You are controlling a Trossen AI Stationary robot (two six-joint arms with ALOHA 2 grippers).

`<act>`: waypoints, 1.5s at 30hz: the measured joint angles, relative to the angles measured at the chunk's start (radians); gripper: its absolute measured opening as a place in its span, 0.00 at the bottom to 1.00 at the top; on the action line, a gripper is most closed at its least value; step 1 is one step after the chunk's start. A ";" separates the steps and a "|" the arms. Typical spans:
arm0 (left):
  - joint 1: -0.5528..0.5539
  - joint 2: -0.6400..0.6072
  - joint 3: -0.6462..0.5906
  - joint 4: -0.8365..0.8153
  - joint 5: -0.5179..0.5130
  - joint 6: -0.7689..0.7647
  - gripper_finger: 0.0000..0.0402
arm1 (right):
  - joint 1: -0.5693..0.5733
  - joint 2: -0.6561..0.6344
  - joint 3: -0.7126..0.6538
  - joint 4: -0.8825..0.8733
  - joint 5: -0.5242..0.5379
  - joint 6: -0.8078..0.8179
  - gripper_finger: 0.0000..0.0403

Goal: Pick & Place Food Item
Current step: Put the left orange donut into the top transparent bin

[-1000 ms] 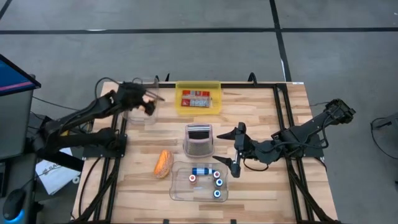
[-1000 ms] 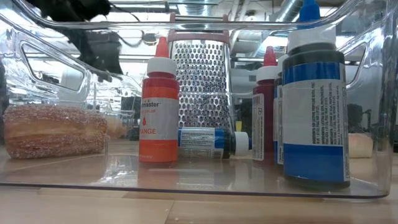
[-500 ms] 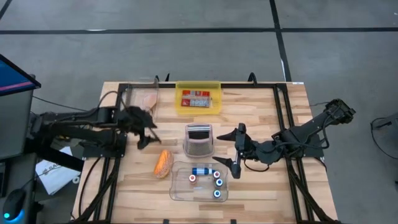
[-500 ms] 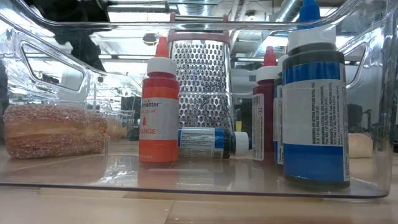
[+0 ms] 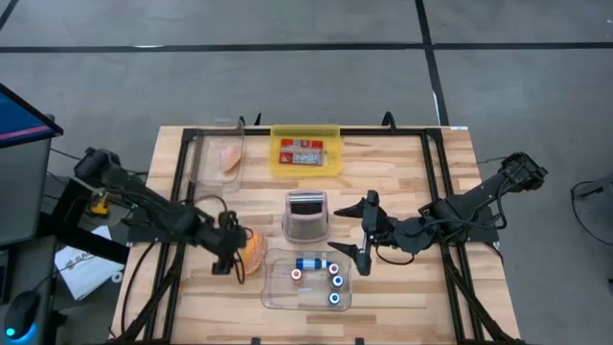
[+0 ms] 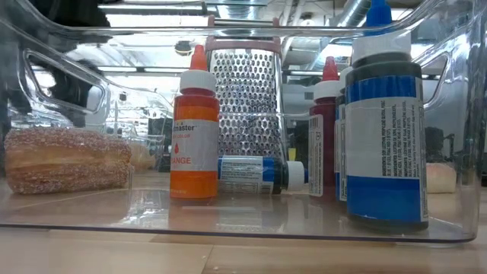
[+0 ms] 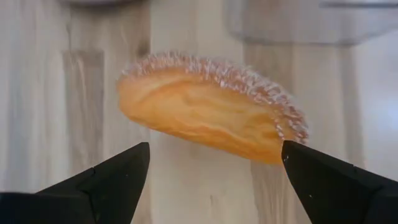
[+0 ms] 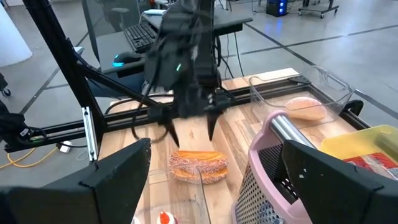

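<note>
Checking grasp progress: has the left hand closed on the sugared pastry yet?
No, the left hand is open, its fingers apart short of the sugared pastry.

Beside the one grater [image 5: 306, 216] lie one sugared pastry [image 5: 253, 251] and one clear bin [image 5: 272, 290] with five food-colouring bottles [image 5: 309, 264]. Beyond the grater: one yellow tray [image 5: 306, 170], one clear container [image 5: 204, 153] holding one pale food piece [image 5: 230, 155].

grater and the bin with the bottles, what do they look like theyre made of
Grater: looks like bare metal, dull silver, its face punched with rows of small holes; the pink rim and handle seem plastic. Bin: clear, glossy, probably hard plastic, since the bottles and the pastry beyond it show straight through its walls, with bright reflections along the edges.
</note>
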 joint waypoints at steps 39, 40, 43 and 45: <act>0.014 -0.299 0.018 -0.195 -0.079 -0.617 0.92 | -0.001 0.000 0.000 0.002 0.003 0.008 0.88; 0.017 -0.307 0.018 -0.190 -0.075 -0.647 0.93 | -0.001 0.000 0.000 0.002 0.003 0.012 0.88; 0.046 -0.308 0.018 -0.215 -0.056 -0.721 0.95 | -0.001 0.000 0.000 0.002 0.003 0.015 0.88; 0.077 -0.287 0.018 -0.227 -0.027 -0.742 0.97 | -0.001 0.000 0.000 0.003 0.003 0.015 0.88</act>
